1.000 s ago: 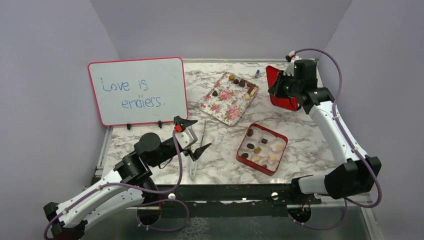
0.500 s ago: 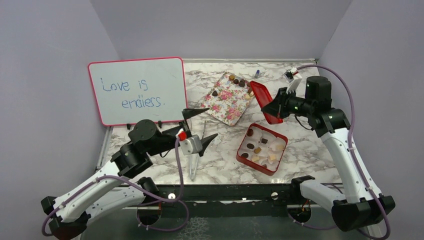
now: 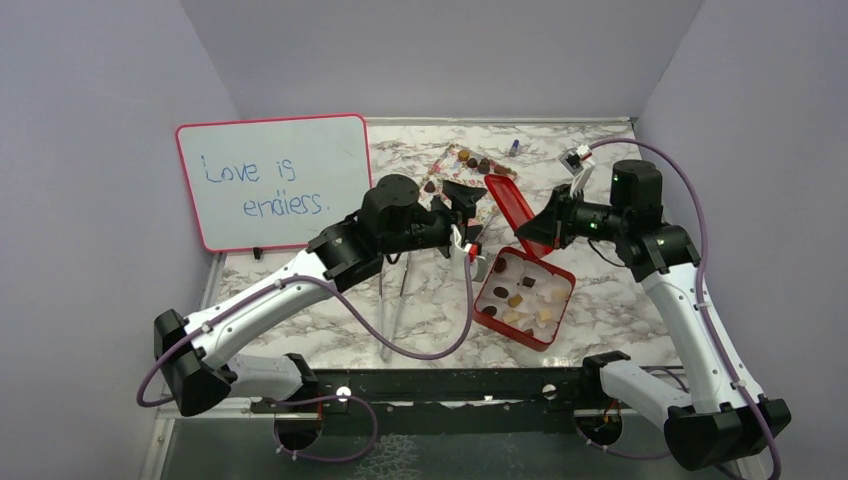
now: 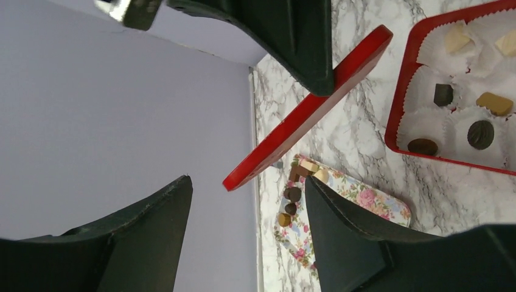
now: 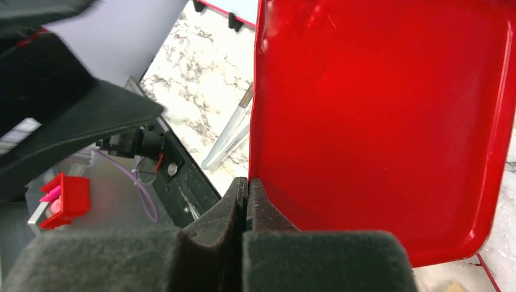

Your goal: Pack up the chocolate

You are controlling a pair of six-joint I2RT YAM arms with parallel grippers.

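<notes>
Pinching the rim of the red lid [image 5: 377, 121], the right gripper [image 5: 246, 188] has its fingers pressed flat together on that thin edge. It holds the lid tilted on its side in the air over the far side of the red box [image 3: 560, 312]. The left gripper [image 4: 246, 188] reaches in from the left with its fingers spread well apart and nothing in them. In the left wrist view the lid's free end lies in the gap ahead of the fingertips [image 4: 182, 185], and neither one touches it.

The chocolate [image 3: 515, 300] is in two places. Dark, tan and cream pieces sit in white paper cups inside the open box, which rests right of the middle of the bench [image 3: 620, 300], towards its near edge. A few more pieces lie on the floral tray [image 4: 365, 201], towards the bench's far edge and partly hidden by the left arm from above. A whiteboard [image 3: 275, 180] stands at the far left corner, and tongs [image 3: 388, 335] lie near the near edge, left of the box.
</notes>
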